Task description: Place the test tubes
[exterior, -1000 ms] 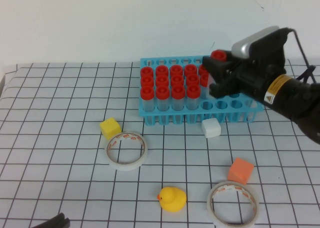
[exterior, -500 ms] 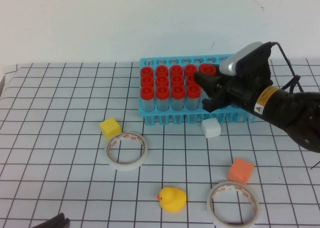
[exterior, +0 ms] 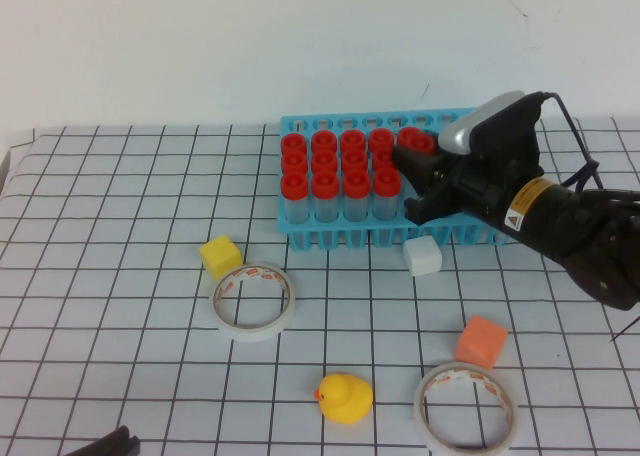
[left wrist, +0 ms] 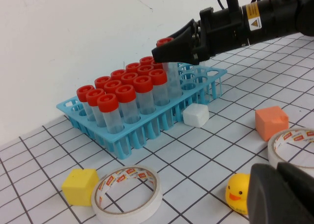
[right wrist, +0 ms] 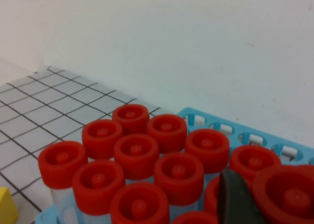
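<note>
A blue rack (exterior: 300,238) at the back of the table holds several red-capped test tubes (exterior: 325,184) in its left columns. My right gripper (exterior: 418,168) reaches over the rack from the right and is shut on one more red-capped tube (exterior: 415,140). That tube stands upright beside the filled columns, with its lower end down in the rack (left wrist: 147,130). In the right wrist view its cap (right wrist: 287,194) sits against a dark finger (right wrist: 235,199). My left gripper (exterior: 105,444) rests shut at the near left edge, holding nothing.
In front of the rack lie a white cube (exterior: 422,256), a yellow cube (exterior: 220,256) and a tape roll (exterior: 254,300). Nearer me are a yellow duck (exterior: 345,397), an orange cube (exterior: 481,341) and a second tape roll (exterior: 467,408).
My right gripper has come down and slightly left with the tube, bringing its cap from above the rack closer to the level of the other caps. The left arm stayed still.
</note>
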Motion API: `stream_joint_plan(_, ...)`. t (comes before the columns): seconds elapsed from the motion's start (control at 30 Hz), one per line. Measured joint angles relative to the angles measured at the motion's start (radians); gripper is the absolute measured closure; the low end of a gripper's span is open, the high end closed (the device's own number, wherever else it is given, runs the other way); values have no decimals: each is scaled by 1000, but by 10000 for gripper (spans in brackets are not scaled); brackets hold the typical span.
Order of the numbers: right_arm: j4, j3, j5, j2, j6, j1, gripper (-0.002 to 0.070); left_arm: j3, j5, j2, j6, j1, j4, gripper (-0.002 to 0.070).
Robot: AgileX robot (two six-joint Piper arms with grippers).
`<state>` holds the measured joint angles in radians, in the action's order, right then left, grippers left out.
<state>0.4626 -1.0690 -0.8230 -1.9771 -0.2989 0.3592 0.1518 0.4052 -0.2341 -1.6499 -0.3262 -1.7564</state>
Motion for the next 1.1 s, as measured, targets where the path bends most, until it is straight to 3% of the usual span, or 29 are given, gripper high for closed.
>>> stream_joint_plan(0.57, 0, 0, -34, -23, 0, 0, 399, 0, 0, 0, 3, 0, 0, 676)
stream_joint_plan(0.77, 0, 0, -38, -23, 0, 0, 244, 0, 0, 0, 3, 0, 0, 676)
stream_joint_plan(1.1, -15, 0, -38, -17, -26, 0, 208, 0, 0, 0, 3, 0, 0, 676)
